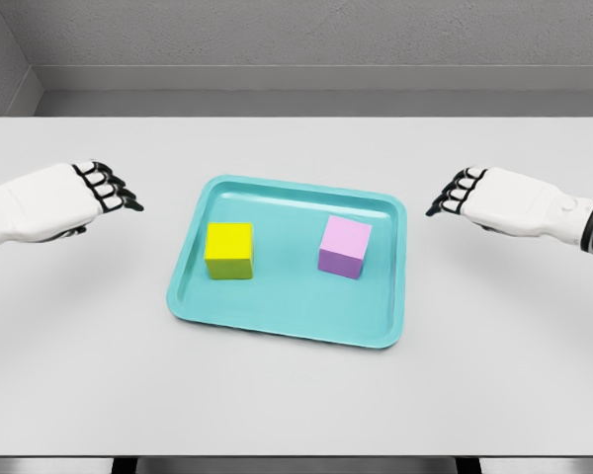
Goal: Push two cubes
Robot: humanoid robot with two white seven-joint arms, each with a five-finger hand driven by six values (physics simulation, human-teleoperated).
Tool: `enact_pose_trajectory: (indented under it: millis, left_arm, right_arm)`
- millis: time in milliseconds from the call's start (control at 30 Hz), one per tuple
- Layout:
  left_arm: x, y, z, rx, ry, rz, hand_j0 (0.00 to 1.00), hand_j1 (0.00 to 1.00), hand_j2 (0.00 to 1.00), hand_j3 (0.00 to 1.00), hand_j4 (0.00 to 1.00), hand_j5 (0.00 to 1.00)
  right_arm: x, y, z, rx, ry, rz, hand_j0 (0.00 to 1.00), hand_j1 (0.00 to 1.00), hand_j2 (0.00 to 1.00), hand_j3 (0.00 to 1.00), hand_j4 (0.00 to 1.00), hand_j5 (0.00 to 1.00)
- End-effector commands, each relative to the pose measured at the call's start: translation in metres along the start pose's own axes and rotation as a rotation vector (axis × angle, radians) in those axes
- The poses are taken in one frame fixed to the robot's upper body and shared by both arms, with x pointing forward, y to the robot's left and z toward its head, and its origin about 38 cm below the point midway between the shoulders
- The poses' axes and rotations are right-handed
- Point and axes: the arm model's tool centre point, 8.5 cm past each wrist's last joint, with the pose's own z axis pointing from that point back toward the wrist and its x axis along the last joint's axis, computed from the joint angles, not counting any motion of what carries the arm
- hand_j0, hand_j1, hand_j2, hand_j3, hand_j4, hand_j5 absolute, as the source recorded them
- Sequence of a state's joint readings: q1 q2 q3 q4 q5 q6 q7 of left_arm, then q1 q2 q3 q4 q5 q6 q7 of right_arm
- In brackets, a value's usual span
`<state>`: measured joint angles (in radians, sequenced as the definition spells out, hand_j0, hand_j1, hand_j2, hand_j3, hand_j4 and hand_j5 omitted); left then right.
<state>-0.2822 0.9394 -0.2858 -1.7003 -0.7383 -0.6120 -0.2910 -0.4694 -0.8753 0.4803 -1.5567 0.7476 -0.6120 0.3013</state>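
Both hands hovering empty either side of a tray with two cubes.
Left hand (84, 193) and right hand (474, 196) sitting over the tabletop (296, 415), fingers loosely extended inward, gripping nothing, each clear of the teal tray (287, 326). Yellow cube (228, 251) lying in the tray's left half, purple cube (344, 247) in its right half, apart from each other.

White table (296, 405), teal tray (277, 318) lying at its middle

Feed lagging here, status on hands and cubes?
Left hand, right hand open, outside teal tray. Yellow cube, purple cube apart, untouched. Nothing blocking.
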Motion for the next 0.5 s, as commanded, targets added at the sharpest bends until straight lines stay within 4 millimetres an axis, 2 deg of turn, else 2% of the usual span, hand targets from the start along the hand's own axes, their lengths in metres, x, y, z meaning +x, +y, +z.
enact_pose_trajectory:
  millis: [0,200,267,300,400,467]
  left_arm:
    - [0.013,-0.013,-0.013,-0.034,-0.035,0.017,0.76,0.76,0.76,0.76,0.76,0.76]
    - [0.022,-0.014,-0.023,-0.059,-0.074,0.010,0.76,0.76,0.76,0.76,0.76,0.76]
    - [0.025,-0.014,-0.027,-0.053,-0.083,0.013,0.76,0.76,0.76,0.76,0.76,0.76]
    - [0.027,-0.013,-0.033,-0.048,-0.088,0.021,0.77,0.77,0.77,0.77,0.77,0.77]
    - [0.032,-0.013,-0.040,-0.055,-0.107,0.020,0.76,0.76,0.76,0.76,0.76,0.76]
    - [0.033,-0.013,-0.041,-0.055,-0.110,0.022,0.76,0.76,0.76,0.76,0.76,0.76]
  right_arm:
    - [-0.002,0.012,-0.008,0.046,0.008,-0.027,0.78,0.78,0.78,0.78,0.78,0.78]
    - [-0.007,0.000,-0.012,0.047,0.006,-0.018,0.79,0.79,0.79,0.79,0.79,0.79]
    - [0.003,0.001,-0.024,0.073,-0.040,-0.005,0.79,0.79,0.79,0.79,0.79,0.79]
    - [0.014,-0.002,-0.030,0.064,-0.076,-0.003,0.79,0.79,0.79,0.79,0.79,0.79]
    - [0.030,0.002,-0.037,0.077,-0.124,0.006,0.79,0.79,0.79,0.79,0.79,0.79]
    - [0.032,0.005,-0.038,0.087,-0.133,0.005,0.79,0.79,0.79,0.79,0.79,0.79]
